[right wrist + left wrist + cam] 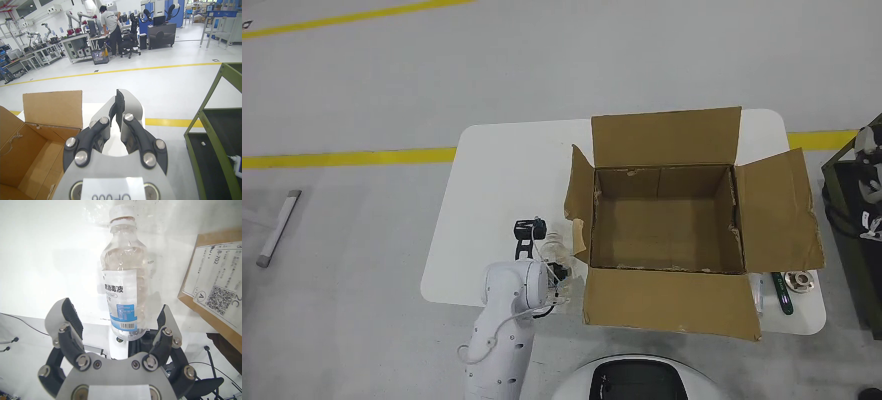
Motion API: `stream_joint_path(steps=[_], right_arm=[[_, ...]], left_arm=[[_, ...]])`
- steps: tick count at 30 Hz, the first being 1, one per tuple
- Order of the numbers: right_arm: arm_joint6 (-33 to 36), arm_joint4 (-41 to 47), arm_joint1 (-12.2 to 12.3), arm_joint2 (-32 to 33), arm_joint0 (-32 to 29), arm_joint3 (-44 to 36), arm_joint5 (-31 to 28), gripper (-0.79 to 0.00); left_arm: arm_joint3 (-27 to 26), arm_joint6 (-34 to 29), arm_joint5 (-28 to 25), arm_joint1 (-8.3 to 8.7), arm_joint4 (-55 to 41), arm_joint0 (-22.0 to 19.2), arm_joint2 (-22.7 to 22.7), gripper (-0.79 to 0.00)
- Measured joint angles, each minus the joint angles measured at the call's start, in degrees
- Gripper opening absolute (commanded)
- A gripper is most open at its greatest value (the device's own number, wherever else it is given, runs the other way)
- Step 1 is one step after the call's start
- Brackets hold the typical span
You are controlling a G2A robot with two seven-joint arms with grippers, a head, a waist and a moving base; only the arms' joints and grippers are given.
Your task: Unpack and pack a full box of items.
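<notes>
Hovering wide open, left claw (116,309) grips nothing; clear plastic bottle (123,285) lies between its jaws on counter (47,256). Cardboard box (667,180) beside it looks emptied: unpacking apparently done, repacking outstanding. Right claw (118,106) closed, empty.

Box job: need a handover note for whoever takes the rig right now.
Grippers: left gripper open, a finger on either side of the bottle, not gripping it. The right gripper is shut and empty, beside the box.
Things: the bottle is outside the box, by its side flap. A green-handled tool lies on the table on the other side.
Done: the box looks emptied.
Left: grip the bottle and repack everything.
</notes>
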Motion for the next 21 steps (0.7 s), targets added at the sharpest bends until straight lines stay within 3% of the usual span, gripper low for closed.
stream_joint_path(steps=[9,21], right_arm=[[0.0,0.0,0.0,0.0,0.0,0.0,0.0,-0.785],[0.0,0.0,0.0,0.0,0.0,0.0,0.0,-0.785]], left_arm=[[6.1,-0.8,2.1,-0.21,-0.5,-3.3,0.1,0.000],[9.6,-0.5,2.8,-0.31,-1.5,-4.7,0.5,0.000]])
